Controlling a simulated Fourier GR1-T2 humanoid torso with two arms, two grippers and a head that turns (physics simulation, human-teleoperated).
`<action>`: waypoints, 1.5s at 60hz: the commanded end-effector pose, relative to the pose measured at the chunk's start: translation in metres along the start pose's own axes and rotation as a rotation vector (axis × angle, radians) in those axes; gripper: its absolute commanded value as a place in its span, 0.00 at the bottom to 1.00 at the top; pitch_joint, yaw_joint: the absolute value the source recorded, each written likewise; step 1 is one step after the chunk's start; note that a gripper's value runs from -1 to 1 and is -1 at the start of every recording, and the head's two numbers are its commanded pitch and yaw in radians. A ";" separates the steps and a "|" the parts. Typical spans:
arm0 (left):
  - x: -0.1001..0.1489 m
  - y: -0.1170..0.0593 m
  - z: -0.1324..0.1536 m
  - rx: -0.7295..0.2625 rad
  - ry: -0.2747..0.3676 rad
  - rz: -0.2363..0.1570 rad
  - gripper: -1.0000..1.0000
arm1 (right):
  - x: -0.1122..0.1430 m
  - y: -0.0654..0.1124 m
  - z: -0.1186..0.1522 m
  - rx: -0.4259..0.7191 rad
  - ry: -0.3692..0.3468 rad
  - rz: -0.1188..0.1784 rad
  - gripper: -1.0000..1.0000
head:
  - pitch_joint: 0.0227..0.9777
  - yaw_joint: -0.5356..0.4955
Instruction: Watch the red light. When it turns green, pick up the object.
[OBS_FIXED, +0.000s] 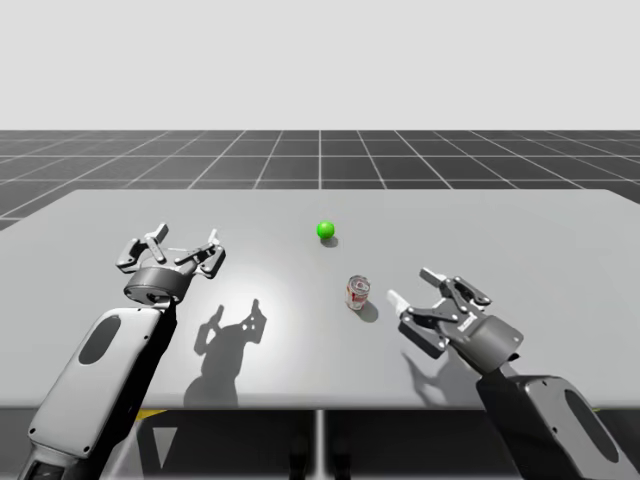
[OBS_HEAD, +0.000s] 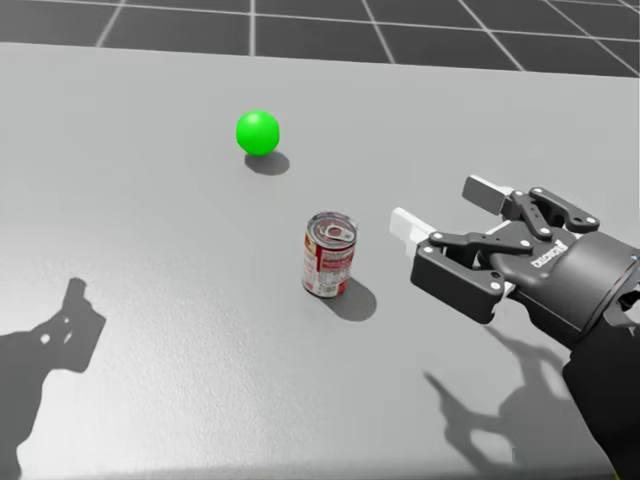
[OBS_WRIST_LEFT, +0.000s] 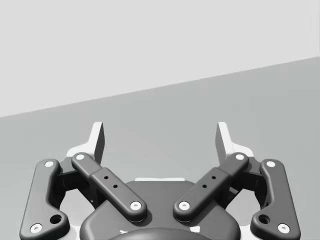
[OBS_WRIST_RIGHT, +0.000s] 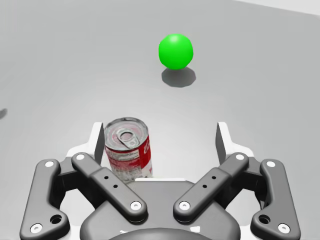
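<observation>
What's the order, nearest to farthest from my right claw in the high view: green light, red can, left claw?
1. Red can, close ahead of its fingers.
2. Green light, beyond the can.
3. Left claw, far on the left side.

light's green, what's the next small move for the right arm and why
Probably ease my right gripper forward until the can sits between its fingers. The light is green, the can stands upright just ahead of the open fingers, off-centre toward one of them, and nothing touches it yet.
</observation>
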 end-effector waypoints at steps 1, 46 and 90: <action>-0.001 0.000 0.000 0.000 0.002 0.000 0.00 | -0.027 0.014 -0.006 0.066 0.039 -0.013 0.00 | 0.81 0.38; -0.001 0.000 -0.001 -0.007 0.003 -0.004 0.00 | -0.080 0.038 -0.077 0.064 0.121 0.068 0.00 | 0.82 0.40; -0.002 -0.001 -0.001 -0.009 0.006 -0.014 0.00 | -0.089 0.033 -0.104 -0.063 0.179 0.053 1.00 | 0.78 0.39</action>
